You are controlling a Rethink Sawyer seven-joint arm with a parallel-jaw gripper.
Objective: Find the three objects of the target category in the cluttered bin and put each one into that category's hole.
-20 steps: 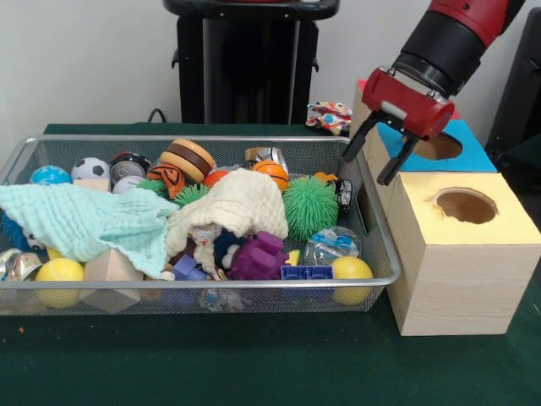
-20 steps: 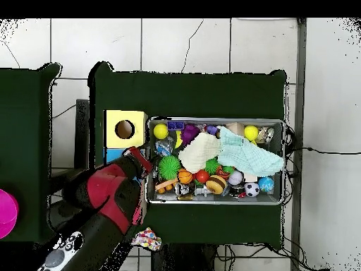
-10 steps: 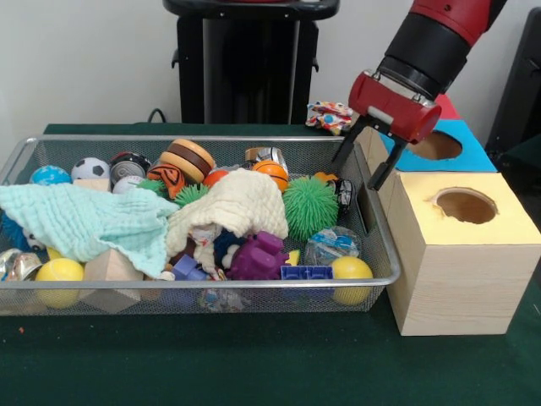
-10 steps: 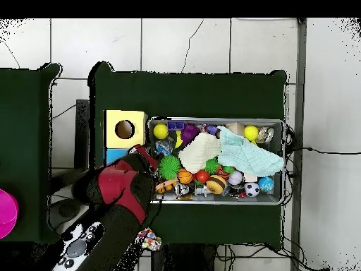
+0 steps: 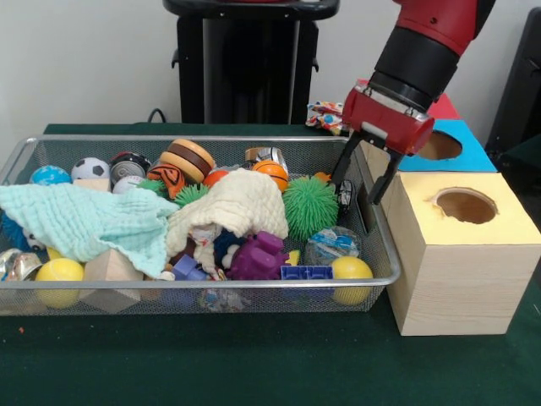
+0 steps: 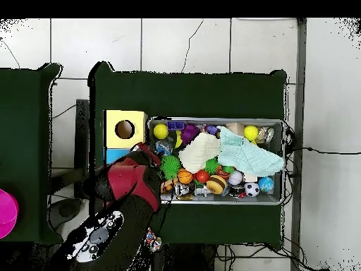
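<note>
My gripper hangs open and empty over the right end of the wire bin, just above a small black toy car and beside a green spiky ball. In the overhead view the gripper sits at the bin's left end. The bin holds yellow balls, a soccer ball, an orange basketball, a burger toy and a purple toy. A cream cloth and a mint cloth cover other items.
Right of the bin stands a wooden box with a yellow-topped hole and, behind it, a blue-topped hole; a red top shows behind the arm. A colourful small object lies on the table behind the bin.
The gripper has moved from above the blue-topped box leftward and down to the bin's right end. It stays open and empty; nothing in the bin has shifted.
</note>
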